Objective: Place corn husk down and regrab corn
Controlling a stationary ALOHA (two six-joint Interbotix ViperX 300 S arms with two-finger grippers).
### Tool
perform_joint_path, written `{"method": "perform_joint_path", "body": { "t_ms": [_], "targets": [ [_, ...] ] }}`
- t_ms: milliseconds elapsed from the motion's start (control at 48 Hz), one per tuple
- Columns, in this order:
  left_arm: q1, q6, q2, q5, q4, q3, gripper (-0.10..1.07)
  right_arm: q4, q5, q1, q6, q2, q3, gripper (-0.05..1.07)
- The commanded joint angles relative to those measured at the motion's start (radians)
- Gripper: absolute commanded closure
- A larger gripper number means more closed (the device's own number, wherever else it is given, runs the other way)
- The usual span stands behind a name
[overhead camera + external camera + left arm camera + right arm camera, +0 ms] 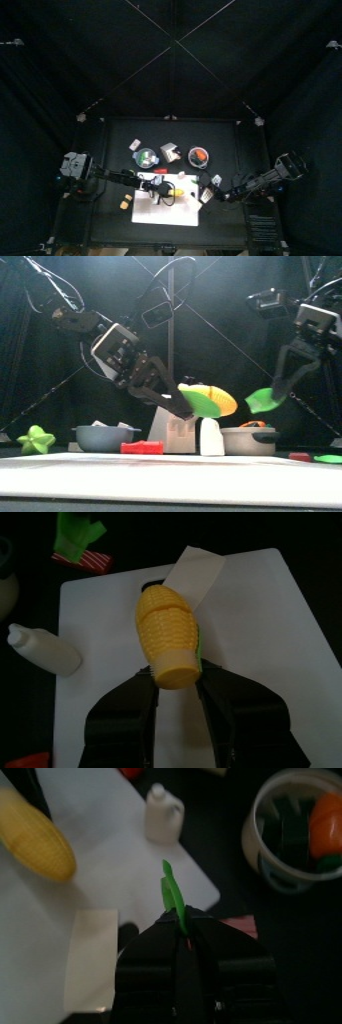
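Observation:
The yellow corn [166, 634] is clamped at its cut end in my left gripper [178, 682], and it hangs over the white cutting board [267, 632]. In the front view the corn [214, 397] is lifted above the table, with a green leaf still on its side. My right gripper [181, 930] is shut on a thin green strip of corn husk [173, 896]. That strip of husk [261, 402] hangs to the right of the corn, apart from it, above the board's edge.
A white bottle [42, 651] stands beside the board. A white bowl [297, 830] holding an orange thing lies beyond the board. In the front view a grey bowl [106, 437], a green star [35, 440] and a pot [249, 440] line the back.

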Motion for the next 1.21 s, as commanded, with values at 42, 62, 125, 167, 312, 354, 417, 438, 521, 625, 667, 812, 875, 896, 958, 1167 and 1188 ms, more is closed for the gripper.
{"method": "perform_joint_path", "body": {
  "t_ms": [42, 62, 125, 167, 312, 354, 417, 438, 521, 625, 667, 812, 875, 896, 958, 1167, 1188],
  "targets": [
    [0.003, 0.002, -0.034, -0.003, -0.002, -0.003, 0.46, 0.17, -0.005, 0.02, 0.002, -0.035, 0.026, 0.54],
    [0.003, 0.002, -0.034, -0.003, -0.002, -0.003, 0.46, 0.189, -0.006, 0.021, 0.002, -0.035, 0.032, 0.54],
    [0.003, 0.002, -0.032, -0.003, -0.002, -0.003, 0.46, 0.233, -0.008, 0.021, 0.005, -0.032, 0.046, 0.54],
    [0.003, 0.002, -0.032, -0.003, -0.002, -0.003, 0.46, 0.252, -0.006, 0.02, 0.005, -0.031, 0.052, 0.54],
    [0.003, 0.003, -0.034, -0.005, -0.002, -0.002, 0.46, 0.249, -0.006, 0.018, 0.008, -0.025, 0.061, 0.53],
    [0.003, 0.002, -0.034, -0.003, -0.002, -0.002, 0.46, 0.239, -0.006, 0.015, 0.009, -0.025, 0.064, 0.53],
    [0.003, 0.002, -0.034, -0.003, -0.002, -0.002, 0.46, 0.233, -0.006, 0.015, 0.009, -0.023, 0.067, 0.53],
    [0.003, 0.002, -0.032, -0.003, -0.002, -0.002, 0.46, 0.23, -0.006, 0.012, 0.009, -0.023, 0.067, 0.53],
    [0.003, 0.002, -0.034, -0.003, -0.002, -0.002, 0.46, 0.227, -0.006, -0.009, 0.008, -0.021, 0.074, 0.52],
    [0.003, 0.003, -0.034, -0.003, -0.002, -0.002, 0.46, 0.222, -0.008, -0.032, 0.008, -0.021, 0.078, 0.49],
    [0.003, 0.002, -0.034, -0.003, -0.002, -0.002, 0.46, 0.219, -0.008, -0.04, 0.009, -0.021, 0.08, 0.47],
    [0.003, 0.003, -0.034, -0.003, -0.002, -0.002, 0.46, 0.206, -0.005, -0.063, 0.009, -0.017, 0.08, 0.34],
    [0.003, 0.003, -0.034, -0.005, -0.002, -0.002, 0.46, 0.196, -0.003, -0.069, 0.009, -0.012, 0.08, 0.3],
    [0.003, 0.003, -0.034, -0.003, -0.002, -0.002, 0.46, 0.192, -0.003, -0.069, 0.011, -0.012, 0.08, 0.29],
    [0.003, 0.003, -0.034, -0.003, -0.002, -0.002, 0.46, 0.187, -0.003, -0.072, 0.008, -0.009, 0.08, 0.26],
    [0.003, 0.003, -0.034, -0.005, -0.002, -0.002, 0.46, 0.175, -0.008, -0.074, 0.008, -0.008, 0.074, 0.25],
    [0.003, 0.003, -0.034, -0.003, -0.002, -0.002, 0.46, 0.172, -0.009, -0.074, 0.006, -0.006, 0.072, 0.25]
  ]
}}
